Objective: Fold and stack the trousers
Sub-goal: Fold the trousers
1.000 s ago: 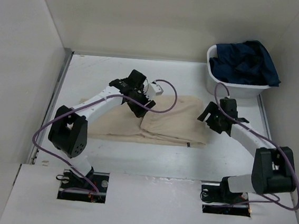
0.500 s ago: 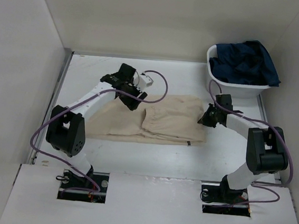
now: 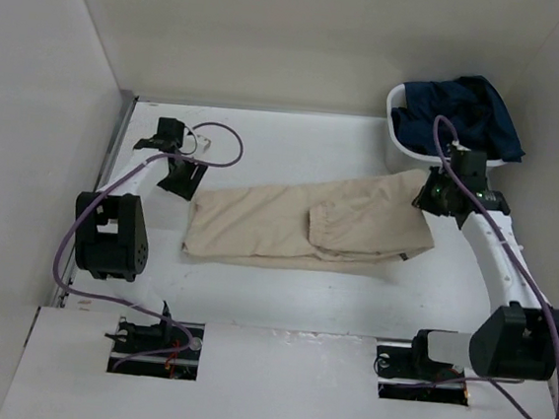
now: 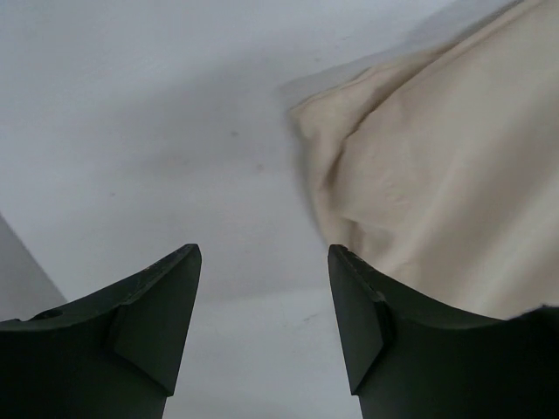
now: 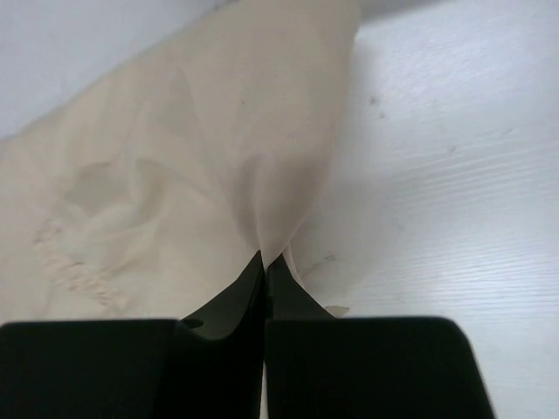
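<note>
The right claw (image 5: pixel 264 266) is clamped on a pinch of tan cloth, its jaws pressed together with the fabric peaking up between them. In the top view that pinch sits at the far right corner of the trousers (image 3: pixel 298 221), which spread away from the claw toward 8 o'clock. They lie on the tabletop (image 3: pixel 282 289) with their long axis close to 9-to-3 o'clock, the 3 o'clock end a little farther from the bases.

The left claw (image 4: pixel 262 253) has its jaws apart with nothing between them, over bare tabletop. The left end of the cloth lies just beside it, toward 4 o'clock from above. That end is nearer the left arm, so I judge the next grasp belongs to it.

The wrist views show the pinch and the gap. Only the top view shows the whole garment, and the basket (image 3: pixel 399 152) of dark blue clothes (image 3: pixel 462 113) at 12 o'clock from the right claw.
</note>
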Motion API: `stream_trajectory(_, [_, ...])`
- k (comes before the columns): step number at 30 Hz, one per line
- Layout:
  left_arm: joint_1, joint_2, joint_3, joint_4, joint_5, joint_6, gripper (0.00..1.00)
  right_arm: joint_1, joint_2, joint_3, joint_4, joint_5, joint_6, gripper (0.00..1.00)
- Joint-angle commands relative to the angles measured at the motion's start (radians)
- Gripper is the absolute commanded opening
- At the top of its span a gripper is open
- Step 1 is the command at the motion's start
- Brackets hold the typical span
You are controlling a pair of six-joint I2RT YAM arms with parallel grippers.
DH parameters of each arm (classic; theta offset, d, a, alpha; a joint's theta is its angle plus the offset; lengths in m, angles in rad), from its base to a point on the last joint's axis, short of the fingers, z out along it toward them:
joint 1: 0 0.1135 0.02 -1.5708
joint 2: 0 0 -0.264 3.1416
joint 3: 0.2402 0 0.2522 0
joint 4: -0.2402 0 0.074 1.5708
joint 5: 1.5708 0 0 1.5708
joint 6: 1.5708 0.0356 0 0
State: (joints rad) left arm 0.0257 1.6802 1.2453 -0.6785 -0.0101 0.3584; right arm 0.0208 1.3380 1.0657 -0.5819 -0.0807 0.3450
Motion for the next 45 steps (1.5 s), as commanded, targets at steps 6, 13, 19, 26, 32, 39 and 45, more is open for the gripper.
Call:
stream_trajectory(6, [-0.174, 0.073, 0.066, 0.037, 0.064, -0.079, 0.60, 0.043, -0.082, 0.342, -0.344, 0.150, -0.164, 0.00])
stream_trajectory(13, [-0.275, 0.171, 0.124, 0.059, 0.205, -0.154, 0.59, 0.371, 0.085, 0.651, -0.547, 0.297, -0.126, 0.00])
stream_trajectory(19, [-0.316, 0.240, 0.143, 0.077, 0.222, -0.191, 0.58, 0.607, 0.280, 0.851, -0.595, 0.357, -0.020, 0.00])
stream_trajectory(26, [-0.301, 0.300, 0.160, 0.099, 0.228, -0.194, 0.54, 0.797, 0.547, 1.141, -0.561, 0.360, 0.014, 0.00])
stream_trajectory(32, [-0.275, 0.335, 0.161, 0.132, 0.233, -0.193, 0.53, 0.857, 0.665, 1.185, -0.460, 0.239, 0.038, 0.00])
stream_trajectory(39, [-0.244, 0.349, 0.171, 0.143, 0.251, -0.194, 0.52, 0.903, 0.768, 1.139, -0.256, 0.217, 0.090, 0.06])
stream_trajectory(45, [-0.185, 0.322, 0.189, 0.123, 0.223, -0.213, 0.55, 0.903, 0.785, 1.091, -0.107, 0.141, 0.086, 0.37])
